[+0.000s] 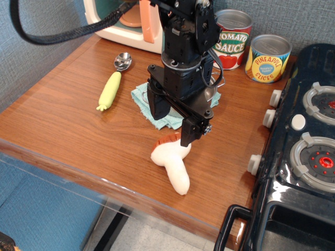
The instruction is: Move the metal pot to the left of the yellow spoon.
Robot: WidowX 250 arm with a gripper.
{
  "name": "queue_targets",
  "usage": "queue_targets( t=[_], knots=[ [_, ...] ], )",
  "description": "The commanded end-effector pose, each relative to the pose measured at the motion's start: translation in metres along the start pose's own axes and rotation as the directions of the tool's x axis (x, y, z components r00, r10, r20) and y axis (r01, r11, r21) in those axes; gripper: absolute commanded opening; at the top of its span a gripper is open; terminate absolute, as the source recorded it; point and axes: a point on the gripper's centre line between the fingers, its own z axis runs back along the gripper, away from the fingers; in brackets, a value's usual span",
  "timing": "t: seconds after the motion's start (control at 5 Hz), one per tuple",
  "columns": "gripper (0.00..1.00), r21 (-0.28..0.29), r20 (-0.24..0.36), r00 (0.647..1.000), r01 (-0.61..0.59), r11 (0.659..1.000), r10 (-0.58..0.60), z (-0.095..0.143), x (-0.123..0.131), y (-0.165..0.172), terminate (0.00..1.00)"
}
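The yellow spoon (110, 90) lies on the wooden table (68, 110) at the left, its pale yellow-green handle toward me and its silver bowl pointing to the back. The metal pot (212, 94) sits on a folded teal cloth (140, 97) and is mostly hidden behind the arm. Only a shiny edge and a wire loop handle show at the arm's right side. My black gripper (173, 119) hangs just in front of the pot over the cloth's front edge. Its two fingers are spread apart with nothing between them.
A white mushroom toy (172, 163) lies just below the gripper. A tomato sauce can (233, 41) and a pineapple can (268, 58) stand at the back right. A black toy stove (306, 151) fills the right side. A cream toy appliance (123, 29) stands at the back.
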Motion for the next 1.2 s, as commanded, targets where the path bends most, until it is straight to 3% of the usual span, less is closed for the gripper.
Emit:
queue_targets(
  t=[0.0, 0.6, 0.8, 1.0],
  knots=[
    [1.0, 0.0, 0.0, 1.0, 0.0, 1.0, 0.0, 0.0, 0.0, 0.0, 0.0],
    [1.0, 0.032, 0.063, 0.989, -0.138, 0.99, 0.136, 0.013, 0.087, 0.038, 0.0],
    [1.0, 0.032, 0.036, 0.985, -0.17, 0.985, 0.169, -0.004, 0.106, 0.047, 0.0],
    [1.0, 0.01, -0.017, 0.98, -0.199, 0.98, 0.199, -0.024, 0.105, 0.044, 0.0]
  ],
)
